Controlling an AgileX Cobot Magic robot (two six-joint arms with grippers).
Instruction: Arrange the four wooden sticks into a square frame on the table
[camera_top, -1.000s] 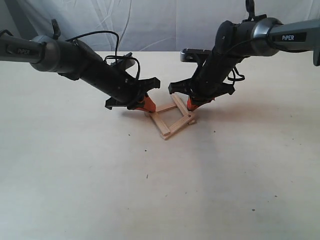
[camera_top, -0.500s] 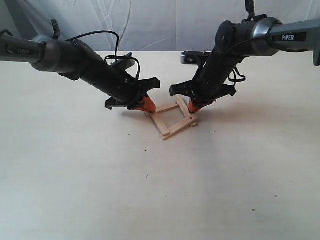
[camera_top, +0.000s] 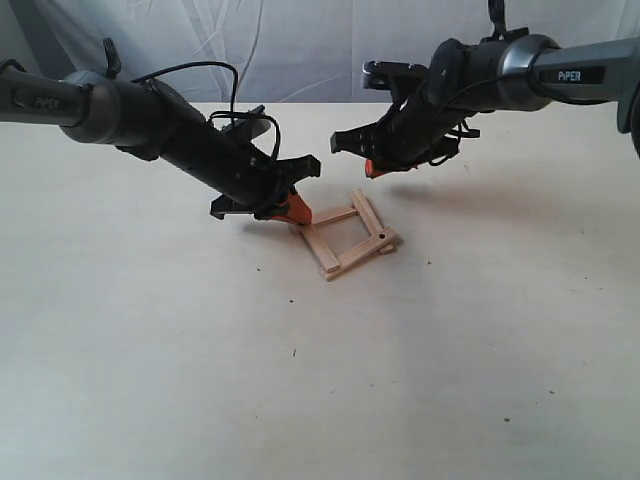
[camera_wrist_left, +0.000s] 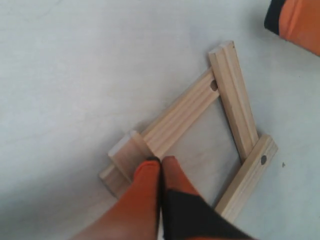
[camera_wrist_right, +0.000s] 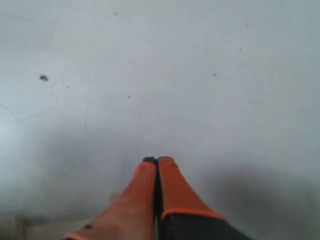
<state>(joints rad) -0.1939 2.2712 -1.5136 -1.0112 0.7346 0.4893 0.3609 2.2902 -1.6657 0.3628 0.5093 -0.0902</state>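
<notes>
The four wooden sticks lie as a small square frame (camera_top: 358, 255) on the table (camera_top: 200, 380), overlapping at the corners. In the left wrist view the frame (camera_wrist_left: 185, 110) looks skewed, and dark holes show on two strips. My left gripper (camera_top: 297, 212) is shut with nothing between its fingers. Its orange tips (camera_wrist_left: 161, 160) rest at the frame's left corner, against a short strip (camera_wrist_left: 125, 152) they partly cover. My right gripper (camera_top: 372, 168) is shut and empty, raised above and behind the frame, apart from it. Its tips (camera_wrist_right: 157, 161) hover over bare table.
A white cloth backdrop (camera_top: 300, 50) hangs behind the table's far edge. Both black arms slope down toward the middle from either side. Tiny dark specks dot the tabletop (camera_top: 294, 352). One orange finger (camera_wrist_left: 297, 20) of the right gripper shows in the left wrist view.
My right gripper has lifted off the frame's right side and drawn back, up and away. The left gripper has stayed in place, and the frame's right side has shifted slightly to the right.
</notes>
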